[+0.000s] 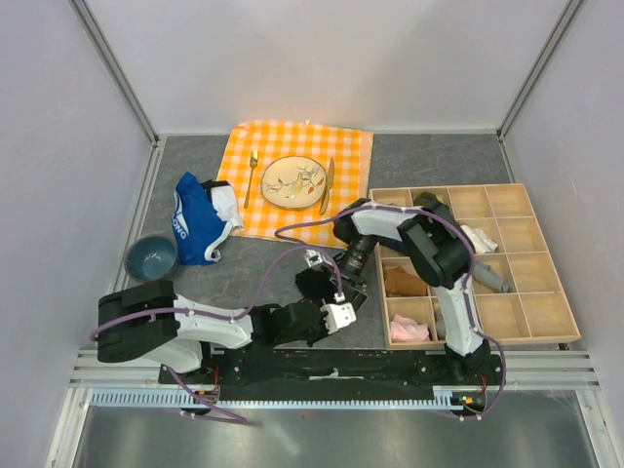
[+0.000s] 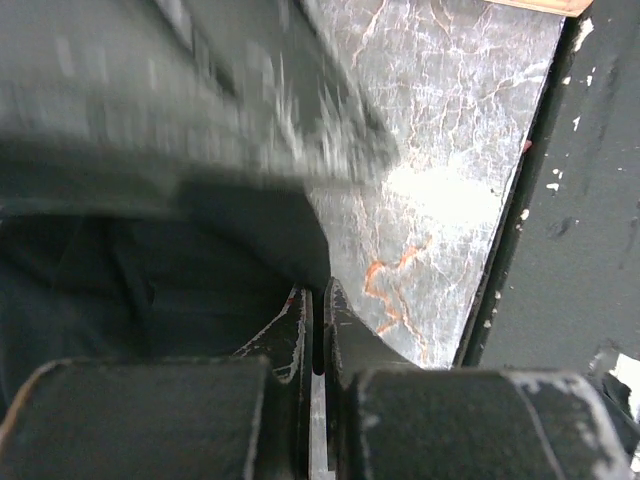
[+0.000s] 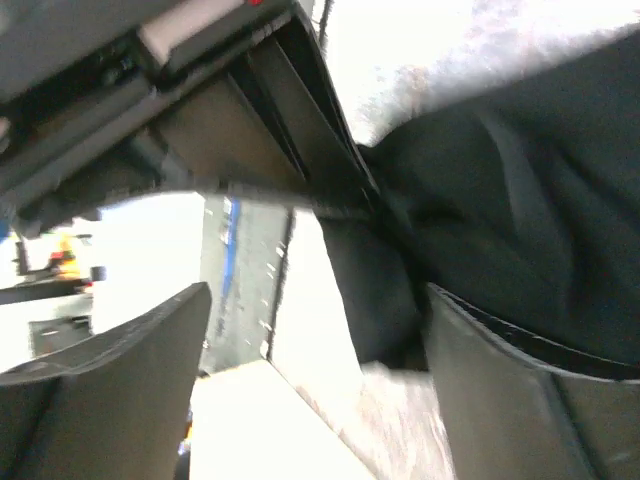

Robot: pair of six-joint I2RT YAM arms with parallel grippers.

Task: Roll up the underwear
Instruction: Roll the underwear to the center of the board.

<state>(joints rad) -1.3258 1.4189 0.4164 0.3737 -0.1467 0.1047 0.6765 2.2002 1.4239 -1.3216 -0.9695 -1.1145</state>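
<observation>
We see the underwear point(image 3: 520, 190) as a bunch of black fabric low on the grey table point(image 1: 409, 161), near its front edge and just left of the wooden compartment tray point(image 1: 546, 210). From above, the two wrists mostly hide it.

In the left wrist view, the left gripper point(image 2: 318, 295) is clenched, its fingers pressed nearly flat together. The edge of the cloth sits right at their tips. In the right wrist view, folds gather toward that point, so we take the cloth to be pinched there.

The left arm reaches rightward, low along the front of the table.

The right gripper point(image 3: 315, 300) is released, its fingers spread wide. Cloth hangs between them and lies against one finger point(image 3: 500, 390). The right arm arches up over the tray's near corner and bends down and back toward the cloth.

Farther off lie a blue garment point(image 1: 200, 222) and a plate point(image 1: 292, 181).
</observation>
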